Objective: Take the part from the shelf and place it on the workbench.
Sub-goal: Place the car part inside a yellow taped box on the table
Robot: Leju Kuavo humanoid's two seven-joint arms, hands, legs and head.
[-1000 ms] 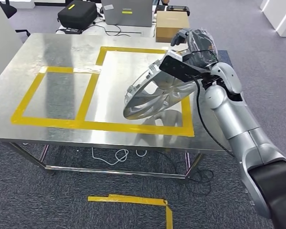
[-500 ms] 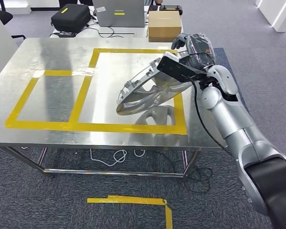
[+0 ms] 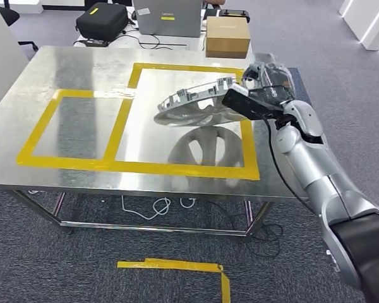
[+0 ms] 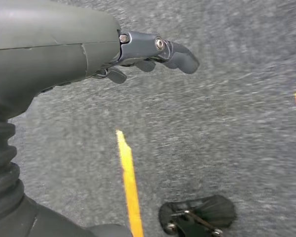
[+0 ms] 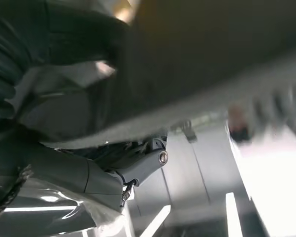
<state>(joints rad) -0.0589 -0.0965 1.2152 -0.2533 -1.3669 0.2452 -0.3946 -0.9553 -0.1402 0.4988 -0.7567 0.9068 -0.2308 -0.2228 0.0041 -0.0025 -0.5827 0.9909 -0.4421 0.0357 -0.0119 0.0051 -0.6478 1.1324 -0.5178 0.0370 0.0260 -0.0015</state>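
Steel workbench with yellow tape boxes is the backdrop. Right hand grips the wheel-cover part by its rim, holding it over the right-hand box; it's gone from steeply tilted to nearly flat, so set-down looks close. Left hand hangs loose, holding nothing.

In the right wrist view, the blurred part crosses the frame and hides the right hand fingers. At the head view's top edge, the laptop is cut off.
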